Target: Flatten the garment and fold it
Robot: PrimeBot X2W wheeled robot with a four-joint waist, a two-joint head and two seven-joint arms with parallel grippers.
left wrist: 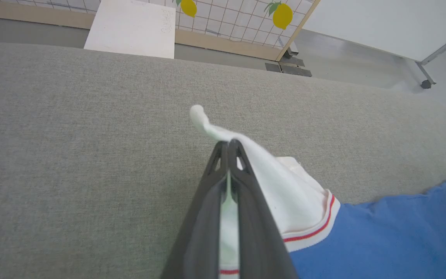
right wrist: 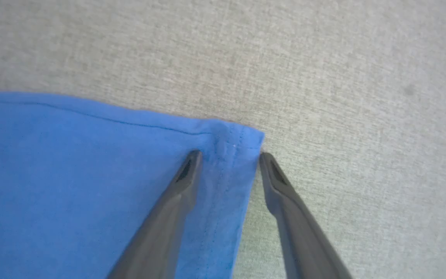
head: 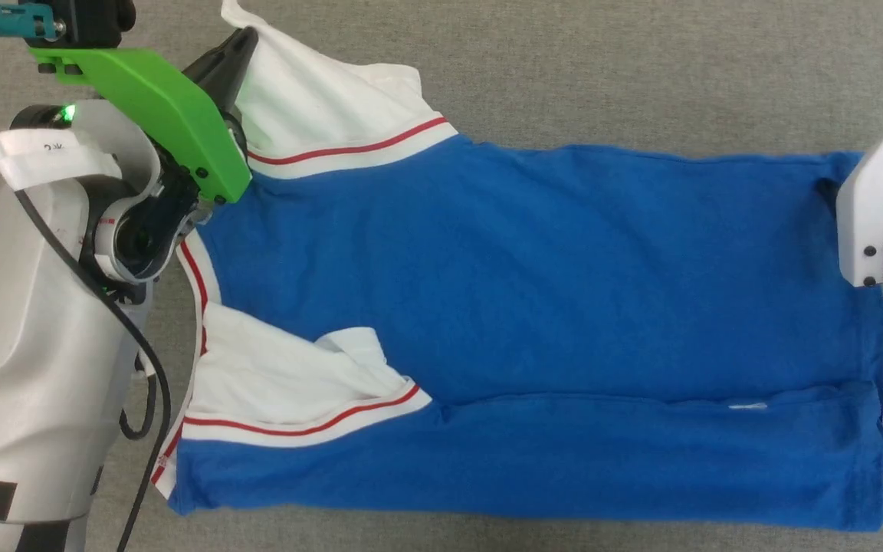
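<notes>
The garment point(head: 549, 307), a royal-blue T-shirt with white sleeves and red-and-white trim, lies sideways on the grey surface, sleeves to the left and hem to the right. Its near long edge is folded over onto the body. My left gripper point(head: 241, 42) is at the upper left, shut on the far white sleeve point(left wrist: 285, 186). In the left wrist view that gripper point(left wrist: 229, 147) pinches the sleeve cloth, and a white tip sticks out past the fingertips. My right gripper point(right wrist: 229, 155) is open astride the garment's far hem corner point(right wrist: 242, 139), one finger on the blue cloth and one on the grey surface.
The grey fabric surface point(head: 641, 77) extends around the garment. My right wrist's white housing point(head: 871, 207) overhangs the hem. Beyond the surface's far edge stand a white board point(left wrist: 130, 27), a gridded panel with lemon pictures point(left wrist: 246, 19) and a wheeled stand leg point(left wrist: 426, 77).
</notes>
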